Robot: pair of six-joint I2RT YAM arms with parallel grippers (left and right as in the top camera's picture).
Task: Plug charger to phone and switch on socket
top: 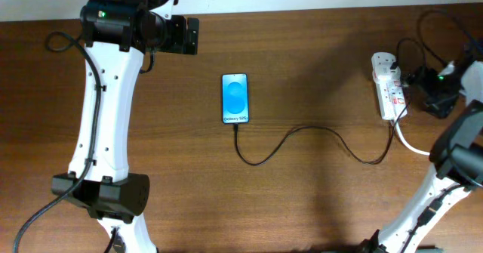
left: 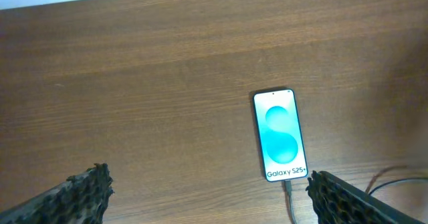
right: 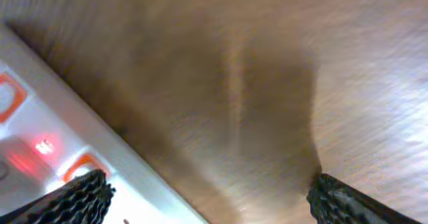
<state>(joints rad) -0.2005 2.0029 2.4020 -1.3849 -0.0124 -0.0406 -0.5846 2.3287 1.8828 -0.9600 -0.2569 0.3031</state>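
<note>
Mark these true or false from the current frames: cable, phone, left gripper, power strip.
1. The charger meets the bottom edge of the phone. True.
2. The phone lies screen down. False: its blue screen faces up.
3. The left gripper holds the charger. False: it is open and empty.
4. The socket lies apart from the phone, on the robot's right. True.
5. A red light glows on the socket. True.

"Galaxy S25+" on white band at bottom of phone (left: 281, 135) screen
</note>
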